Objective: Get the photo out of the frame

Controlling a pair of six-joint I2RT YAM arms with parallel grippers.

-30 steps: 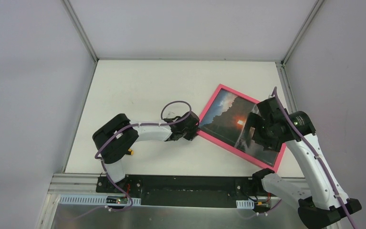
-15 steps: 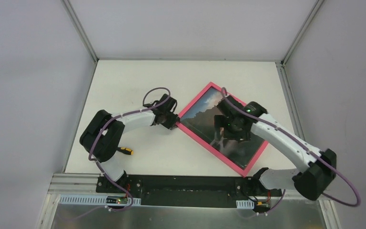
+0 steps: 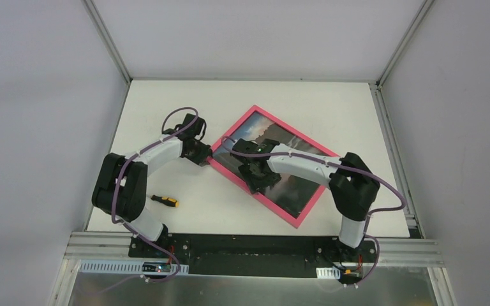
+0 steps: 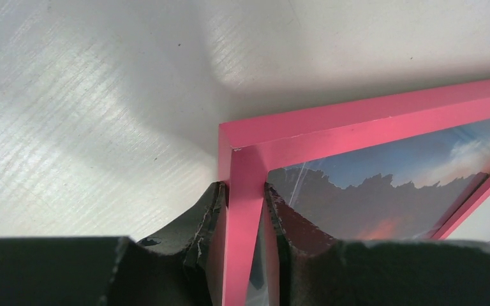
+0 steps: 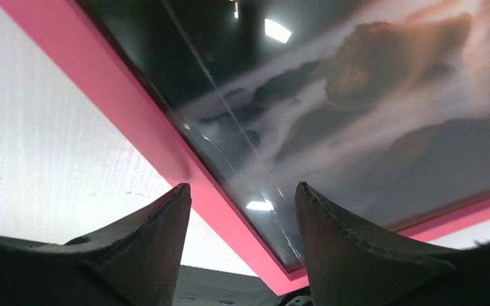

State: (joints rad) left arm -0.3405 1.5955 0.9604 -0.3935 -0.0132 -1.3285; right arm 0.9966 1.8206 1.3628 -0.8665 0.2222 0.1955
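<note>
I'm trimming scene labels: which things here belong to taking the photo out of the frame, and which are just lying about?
Job: landscape photo; pink frame; left gripper, shut on the frame near its corner; right gripper, open above the frame's edge.
Lying about: orange-handled screwdriver, on the table.

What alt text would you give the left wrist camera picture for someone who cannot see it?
The left end effector is shut on the side rail of a bright pink frame, right beside its corner. Inside the frame is a photo of dark rocks under blue sky, and a white table lies beyond.
</note>
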